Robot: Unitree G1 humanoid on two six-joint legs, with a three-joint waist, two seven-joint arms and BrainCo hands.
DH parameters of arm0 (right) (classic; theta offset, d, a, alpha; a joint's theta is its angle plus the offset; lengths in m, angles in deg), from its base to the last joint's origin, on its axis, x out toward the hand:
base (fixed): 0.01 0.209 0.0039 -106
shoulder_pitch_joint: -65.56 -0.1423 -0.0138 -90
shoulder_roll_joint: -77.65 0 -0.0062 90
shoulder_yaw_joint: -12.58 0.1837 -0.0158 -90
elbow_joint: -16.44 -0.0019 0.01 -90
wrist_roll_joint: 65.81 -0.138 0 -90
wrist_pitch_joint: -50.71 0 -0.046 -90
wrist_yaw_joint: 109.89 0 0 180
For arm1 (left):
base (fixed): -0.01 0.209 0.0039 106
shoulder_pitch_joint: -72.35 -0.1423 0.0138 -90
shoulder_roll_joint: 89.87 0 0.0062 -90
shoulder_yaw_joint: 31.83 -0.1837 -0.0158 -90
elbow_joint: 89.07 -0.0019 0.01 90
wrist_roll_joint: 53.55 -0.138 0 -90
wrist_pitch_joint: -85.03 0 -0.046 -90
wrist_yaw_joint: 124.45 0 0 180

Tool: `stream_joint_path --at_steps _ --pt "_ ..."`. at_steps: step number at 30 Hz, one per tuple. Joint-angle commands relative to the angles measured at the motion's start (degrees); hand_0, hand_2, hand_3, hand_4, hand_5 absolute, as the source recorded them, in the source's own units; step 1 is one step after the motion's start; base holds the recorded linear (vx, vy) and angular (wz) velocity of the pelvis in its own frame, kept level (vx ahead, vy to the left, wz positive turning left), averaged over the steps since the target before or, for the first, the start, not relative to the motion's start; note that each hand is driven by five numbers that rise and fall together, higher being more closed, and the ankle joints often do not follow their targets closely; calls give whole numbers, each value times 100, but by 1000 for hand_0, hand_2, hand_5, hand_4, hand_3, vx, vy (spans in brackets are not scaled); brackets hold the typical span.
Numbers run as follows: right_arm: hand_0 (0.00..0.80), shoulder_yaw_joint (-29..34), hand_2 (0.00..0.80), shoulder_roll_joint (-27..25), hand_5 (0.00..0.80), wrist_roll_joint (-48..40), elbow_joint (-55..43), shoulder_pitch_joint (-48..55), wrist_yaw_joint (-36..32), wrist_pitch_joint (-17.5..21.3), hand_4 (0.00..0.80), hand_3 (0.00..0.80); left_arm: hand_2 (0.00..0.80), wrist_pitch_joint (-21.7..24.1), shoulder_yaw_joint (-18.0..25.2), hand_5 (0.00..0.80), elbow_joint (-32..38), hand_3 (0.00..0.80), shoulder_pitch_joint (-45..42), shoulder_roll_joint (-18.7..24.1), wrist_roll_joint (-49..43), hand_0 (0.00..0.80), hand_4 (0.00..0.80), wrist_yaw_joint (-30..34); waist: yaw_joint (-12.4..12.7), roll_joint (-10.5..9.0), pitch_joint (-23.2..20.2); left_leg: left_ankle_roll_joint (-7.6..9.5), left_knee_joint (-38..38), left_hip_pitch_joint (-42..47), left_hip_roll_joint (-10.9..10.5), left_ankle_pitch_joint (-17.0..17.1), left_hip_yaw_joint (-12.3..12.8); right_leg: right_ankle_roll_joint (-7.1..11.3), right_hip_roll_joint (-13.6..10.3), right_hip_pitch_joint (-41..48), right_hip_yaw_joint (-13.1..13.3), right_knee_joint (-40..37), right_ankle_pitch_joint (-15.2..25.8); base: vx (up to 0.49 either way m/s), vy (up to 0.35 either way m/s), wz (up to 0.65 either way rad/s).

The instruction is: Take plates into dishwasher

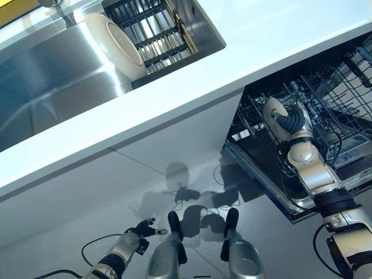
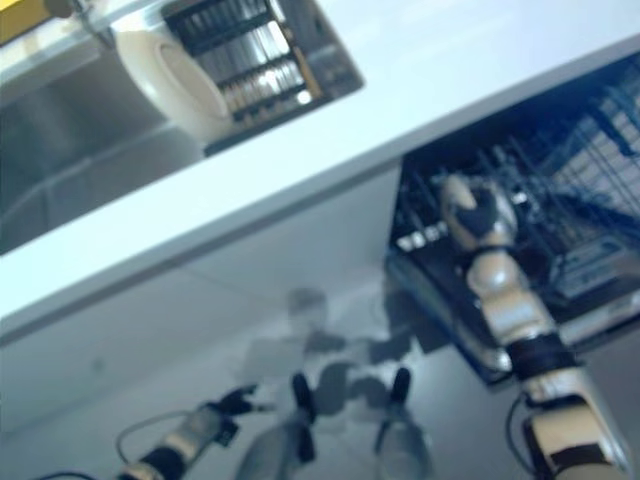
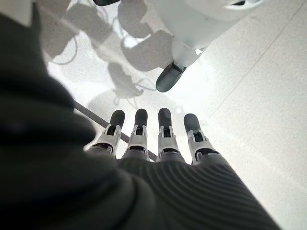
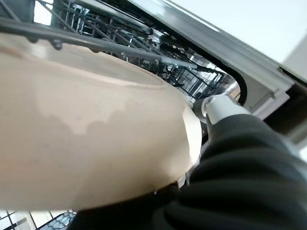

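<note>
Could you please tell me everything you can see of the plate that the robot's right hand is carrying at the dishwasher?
The plate is round, cream-coloured and glossy, like ceramic, with a raised rim and no visible chips. The right hand grips it at one edge, holding it tilted on edge over the dark wire rack of the open dishwasher. In the right wrist view its broad pale face fills most of the picture, with rack wires just beyond it. Whether it touches the rack cannot be told.

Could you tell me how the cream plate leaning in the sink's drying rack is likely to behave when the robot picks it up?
The round cream plate looks like glazed ceramic, so probably stiff, fairly heavy and breakable if knocked against the steel sink. Its glossy surface suggests it may slip in the fingers. It stands tilted on edge in the black slatted rack, so a nudge could tip or roll it.
</note>
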Motion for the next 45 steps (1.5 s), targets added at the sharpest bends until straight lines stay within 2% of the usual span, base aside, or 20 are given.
stream_joint_path --at_steps 1,11,21,30,39,45 --pt "800 -285 800 -30 800 160 208 -696 313 305 800 800 0 -117 -314 0 -65 0 182 342 -57 0 0 50 116 -399 -188 -260 -22 171 175 -24 187 30 -69 -247 157 795 -661 5 -46 2" --pt "800 -351 800 -83 800 -92 980 -795 347 432 800 800 0 -299 -255 0 154 0 157 614 -121 0 0 116 225 -573 -182 -224 -17 257 272 -30 243 39 -14 -179 152 906 -688 21 -60 5" --pt "800 -515 800 -84 800 -192 1409 -982 345 347 800 800 0 -339 -262 0 252 0 206 721 -73 0 0 116 257 -563 -135 -224 -6 212 304 -7 277 48 -26 -252 206 919 -647 1 -7 0" --pt "800 -701 800 -179 800 -266 1944 -1186 58 114 800 800 0 -325 -383 0 339 0 286 624 105 0 0 117 248 -335 -117 -264 -9 173 256 21 279 45 -108 -322 216 944 -653 -8 33 -1" --pt "800 -802 800 -141 800 -133 2370 -1191 -235 46 800 800 0 -228 -493 0 299 0 206 467 193 0 0 157 232 -86 -179 -296 -22 242 165 37 280 36 -195 -254 147 938 -687 7 52 0" --pt "800 -806 800 -60 800 -80 2463 -1106 -276 59 800 800 0 -203 -546 0 317 0 164 374 184 0 0 188 223 14 -222 -309 -22 271 126 38 288 31 -237 -203 123 899 -690 8 38 0"
